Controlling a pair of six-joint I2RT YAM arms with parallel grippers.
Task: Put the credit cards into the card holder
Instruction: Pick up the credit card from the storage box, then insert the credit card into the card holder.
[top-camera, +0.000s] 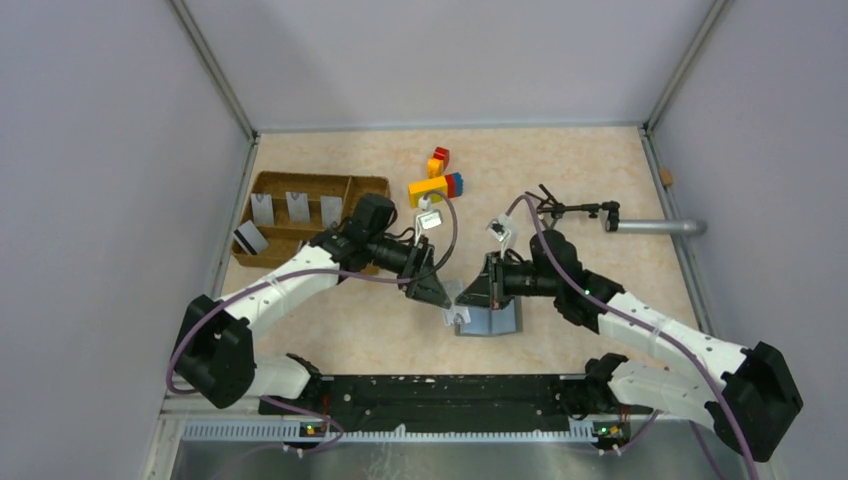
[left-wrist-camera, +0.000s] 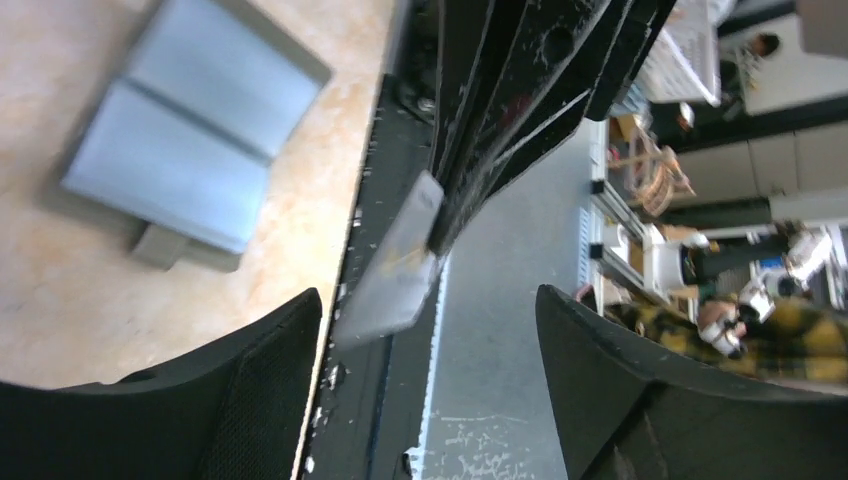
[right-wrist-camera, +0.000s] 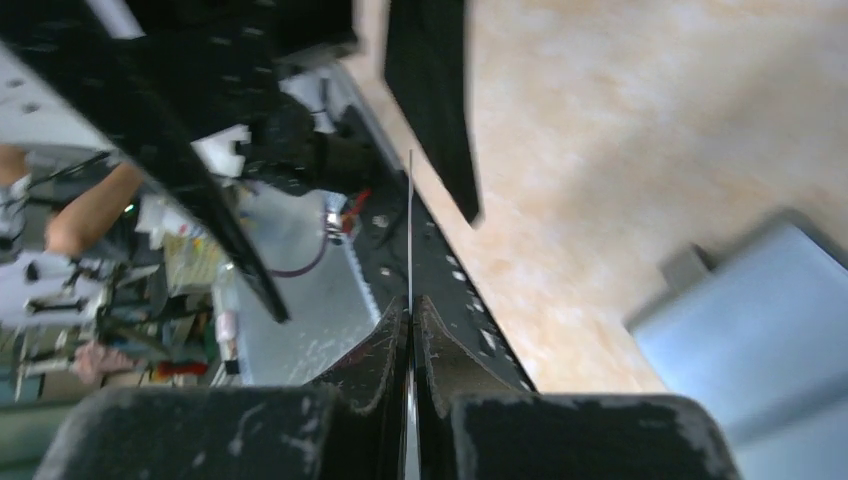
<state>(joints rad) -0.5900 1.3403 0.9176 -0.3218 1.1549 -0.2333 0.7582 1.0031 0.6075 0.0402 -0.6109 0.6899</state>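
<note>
The card holder (top-camera: 497, 321) lies open on the table, its grey-blue inner panels up, also seen in the left wrist view (left-wrist-camera: 190, 140) and the right wrist view (right-wrist-camera: 760, 330). My right gripper (top-camera: 478, 290) (right-wrist-camera: 410, 302) is shut on a credit card (right-wrist-camera: 410, 220), seen edge-on, high above the holder's left side. My left gripper (top-camera: 432, 286) (left-wrist-camera: 428, 295) faces it, jaws open on either side of that same card (left-wrist-camera: 395, 265) without touching it. Several more credit cards (top-camera: 298, 206) stand in the wicker tray.
The brown wicker tray (top-camera: 365, 185) sits at the back left behind the left arm. Yellow, red and blue toy blocks (top-camera: 437, 180) lie at the back centre. A grey cylinder (top-camera: 660, 227) with a black fitting lies at the right. The arms' black base rail (top-camera: 440, 395) runs along the near edge.
</note>
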